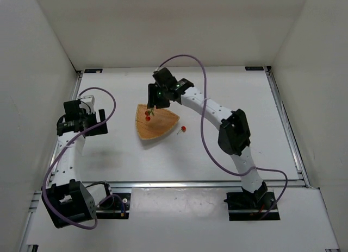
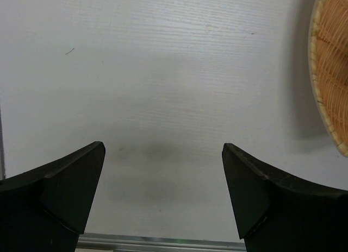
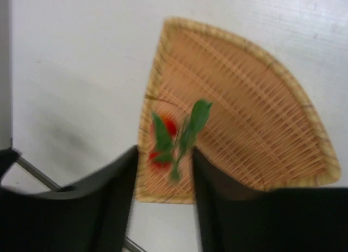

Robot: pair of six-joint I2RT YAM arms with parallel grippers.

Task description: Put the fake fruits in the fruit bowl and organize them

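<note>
The fan-shaped wicker fruit bowl (image 1: 163, 127) lies mid-table; it also shows in the right wrist view (image 3: 255, 116). A cluster of red berries with green leaves (image 1: 148, 116) is over the bowl's left corner, blurred in the right wrist view (image 3: 174, 138). My right gripper (image 1: 156, 102) hovers just above it, and in its wrist view (image 3: 165, 154) the jaws stand apart, touching nothing. A single red ball on a stem (image 1: 183, 128) lies on the table right of the bowl. My left gripper (image 1: 92, 121) is open and empty left of the bowl (image 2: 163, 149).
The bowl's rim (image 2: 329, 73) shows at the right edge of the left wrist view. White walls enclose the table on three sides. A metal rail (image 1: 206, 182) runs along the near edge.
</note>
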